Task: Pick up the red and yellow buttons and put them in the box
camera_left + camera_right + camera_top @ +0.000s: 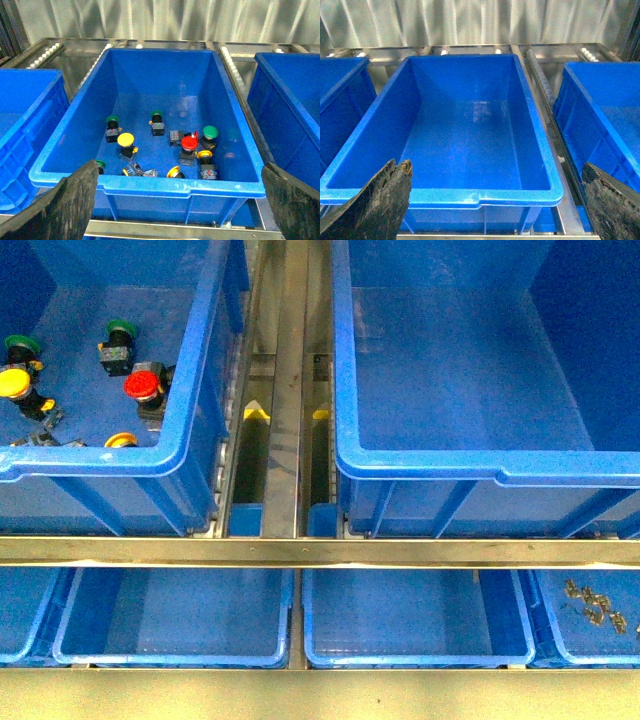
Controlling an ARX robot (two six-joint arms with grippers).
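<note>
A red button (143,387) and a yellow button (14,383) lie in the left blue crate (100,460) among green-capped switches (121,330). Seen from the left wrist, the red button (189,143) sits right of centre and the yellow button (125,139) left of it; two more yellow-orange caps (173,172) lie near the close wall. My left gripper (178,166) hangs open before that crate's near rim, holding nothing. The box (480,465) on the right is empty. My right gripper (493,165) is open before the box's near rim (470,197). Neither gripper shows in the front view.
A steel roller track (285,390) runs between the two crates, and a metal rail (300,550) crosses in front of them. Shallow blue trays (170,650) sit on the lower shelf, one with metal clips (595,605). Further blue crates (605,115) flank the box.
</note>
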